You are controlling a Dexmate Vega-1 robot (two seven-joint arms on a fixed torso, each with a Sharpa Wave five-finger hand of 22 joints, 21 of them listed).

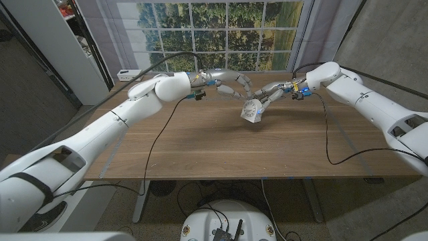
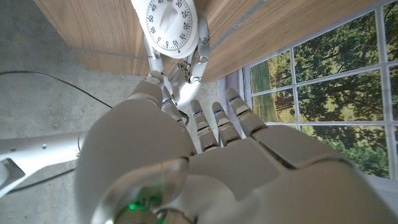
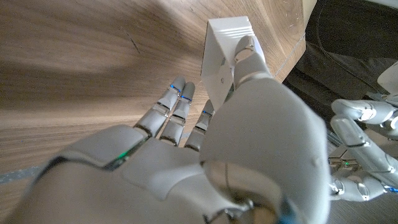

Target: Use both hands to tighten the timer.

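Note:
The white timer (image 1: 252, 111) is held tilted above the wooden table (image 1: 200, 144), right of the middle and towards the back. Its round dial (image 2: 173, 28) with black numbers faces my left hand. My right hand (image 1: 272, 95) grips the timer from the right: its thumb lies on the timer's white back (image 3: 224, 59), and its fingers (image 2: 203, 48) clasp the rim of the dial. My left hand (image 1: 231, 86) hovers just left of and behind the timer, fingers apart and stretched towards it, holding nothing. In the right wrist view my left hand (image 3: 367, 146) shows beyond the timer.
A black cable (image 1: 329, 137) drops from my right arm across the table's right side, and another (image 1: 160, 134) hangs from my left arm. A white power strip (image 1: 127, 73) lies at the back left corner. A white cabinet (image 1: 60, 47) stands left of the table.

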